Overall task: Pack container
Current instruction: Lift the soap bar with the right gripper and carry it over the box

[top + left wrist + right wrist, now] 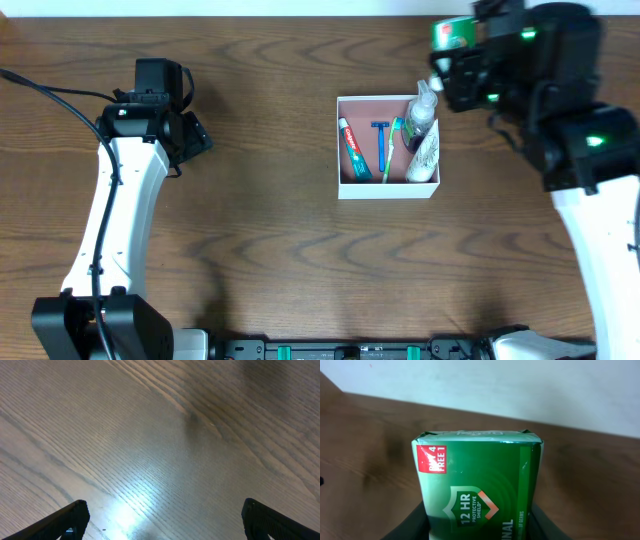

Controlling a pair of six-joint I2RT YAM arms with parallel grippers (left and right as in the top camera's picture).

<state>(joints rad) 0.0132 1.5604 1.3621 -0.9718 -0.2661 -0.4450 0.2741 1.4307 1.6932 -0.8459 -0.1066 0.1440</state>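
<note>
The left arm rises from its base at the near left corner and reaches away along its white link to a black wrist over the left part of the worktop (260, 250). The left hand (162, 520) faces down at a slant at bare wood, its two dark fingertips (70, 520) spread wide apart at the lower corners of the wrist view, nothing between them. The right arm comes up from the near right, its white link leading to a bulky black wrist with green lights at the far right edge. The right hand (479, 530) is clamped on a green soap pack (477, 485), a finger against each side.
</note>
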